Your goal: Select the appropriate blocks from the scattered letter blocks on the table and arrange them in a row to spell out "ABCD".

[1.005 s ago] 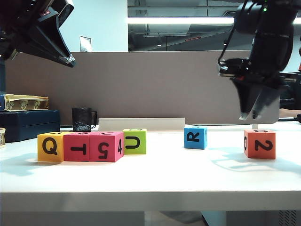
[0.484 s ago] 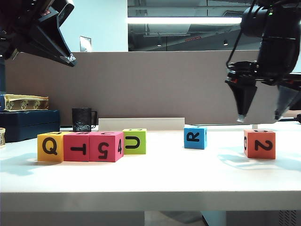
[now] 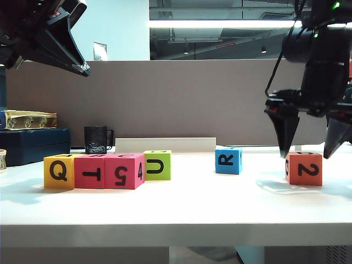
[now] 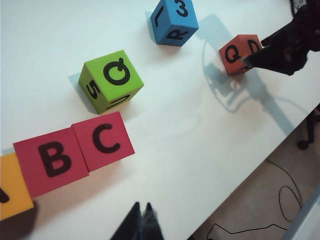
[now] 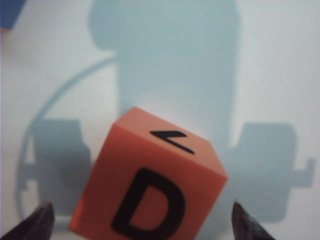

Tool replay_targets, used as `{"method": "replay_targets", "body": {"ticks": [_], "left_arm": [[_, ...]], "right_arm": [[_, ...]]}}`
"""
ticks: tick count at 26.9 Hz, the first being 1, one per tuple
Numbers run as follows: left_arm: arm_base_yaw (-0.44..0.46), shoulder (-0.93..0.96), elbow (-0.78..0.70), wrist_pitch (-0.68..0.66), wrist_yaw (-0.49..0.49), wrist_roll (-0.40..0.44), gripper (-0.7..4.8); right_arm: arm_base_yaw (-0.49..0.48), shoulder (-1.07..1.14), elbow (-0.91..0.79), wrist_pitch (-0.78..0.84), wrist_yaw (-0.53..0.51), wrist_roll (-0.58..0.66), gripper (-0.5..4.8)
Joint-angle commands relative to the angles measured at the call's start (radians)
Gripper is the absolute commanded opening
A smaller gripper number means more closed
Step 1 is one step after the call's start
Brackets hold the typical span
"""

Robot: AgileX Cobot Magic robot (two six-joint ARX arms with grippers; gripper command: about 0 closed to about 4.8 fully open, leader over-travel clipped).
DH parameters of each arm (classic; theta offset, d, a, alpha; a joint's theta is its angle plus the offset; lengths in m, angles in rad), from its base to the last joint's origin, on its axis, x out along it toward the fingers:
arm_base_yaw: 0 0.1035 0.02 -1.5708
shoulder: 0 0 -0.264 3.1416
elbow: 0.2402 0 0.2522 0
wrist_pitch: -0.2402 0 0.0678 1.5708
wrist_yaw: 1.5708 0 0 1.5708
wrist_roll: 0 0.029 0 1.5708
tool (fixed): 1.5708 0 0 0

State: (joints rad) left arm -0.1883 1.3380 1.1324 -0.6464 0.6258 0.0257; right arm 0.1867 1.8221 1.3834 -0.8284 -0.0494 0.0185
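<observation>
Yellow Q (image 3: 58, 171), red T (image 3: 89, 171) and red 5 (image 3: 124, 171) blocks touch in a row at the table's (image 3: 181, 203) left; their tops show B (image 4: 50, 161) and C (image 4: 103, 141) in the left wrist view. The orange 2 block (image 3: 303, 168) stands alone at the right, D on top (image 5: 150, 195). My right gripper (image 3: 306, 153) is open, one fingertip on each side of that block's top (image 5: 142, 215), not touching it. My left gripper (image 3: 82, 68) hangs shut and empty, high over the row's left end (image 4: 141, 206).
A lime-green U cube (image 3: 157, 165) sits just behind the row's right end, and a blue R cube (image 3: 228, 160) stands mid-table. A black mug (image 3: 95, 139), a dark box (image 3: 33, 144) and a low white ledge (image 3: 165, 144) line the back, before a brown partition (image 3: 176, 99).
My right gripper has opened wide, shifted right and sunk until its fingertips flank the orange block's top. The left gripper and all the blocks have stayed put.
</observation>
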Motion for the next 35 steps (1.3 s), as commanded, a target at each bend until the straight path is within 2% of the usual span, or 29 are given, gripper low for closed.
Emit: {"method": "replay_targets", "body": {"ticks": [1,4,6,8,9,10,11,13,17,21,25,31,35], "left_arm": [[-0.001,-0.007,0.003,0.010,0.007,0.000,-0.06],[-0.001,-0.007,0.003,0.010,0.007,0.000,-0.06],[-0.001,-0.007,0.003,0.011,0.007,0.000,-0.06],[-0.001,-0.007,0.003,0.012,0.007,0.000,-0.06],[-0.001,-0.007,0.003,0.013,0.006,0.000,-0.06],[-0.001,-0.007,0.003,0.013,0.006,0.000,-0.06],[-0.001,-0.007,0.003,0.013,0.006,0.000,-0.06],[-0.001,-0.007,0.003,0.013,0.006,0.000,-0.06],[-0.001,-0.007,0.003,0.013,0.006,0.000,-0.06],[-0.001,-0.007,0.003,0.014,0.006,0.000,-0.06],[-0.001,-0.007,0.003,0.014,0.006,0.000,-0.06],[-0.001,-0.007,0.003,0.012,0.006,0.000,-0.06],[-0.001,-0.007,0.003,0.012,0.006,0.000,-0.06]], "right_arm": [[0.001,0.018,0.003,0.005,-0.006,0.008,4.79],[0.001,0.035,0.003,0.011,-0.006,0.018,4.79],[0.001,0.049,0.002,0.013,-0.006,0.019,4.50],[0.001,0.055,0.002,0.019,-0.006,0.019,4.00],[0.001,0.055,0.002,0.027,-0.006,0.019,3.62],[0.001,0.055,0.002,0.042,-0.006,0.019,2.99],[0.001,0.055,0.003,0.050,-0.006,0.019,2.64],[0.003,0.055,0.003,0.061,-0.007,0.019,2.30],[0.013,0.055,0.003,0.066,-0.097,0.037,2.29],[0.071,0.055,0.003,0.068,-0.215,0.037,2.29],[0.133,0.055,0.003,0.086,-0.245,0.038,2.29],[0.277,0.055,0.003,0.183,-0.245,0.051,2.29],[0.325,0.055,0.003,0.245,-0.241,0.067,2.29]]}}
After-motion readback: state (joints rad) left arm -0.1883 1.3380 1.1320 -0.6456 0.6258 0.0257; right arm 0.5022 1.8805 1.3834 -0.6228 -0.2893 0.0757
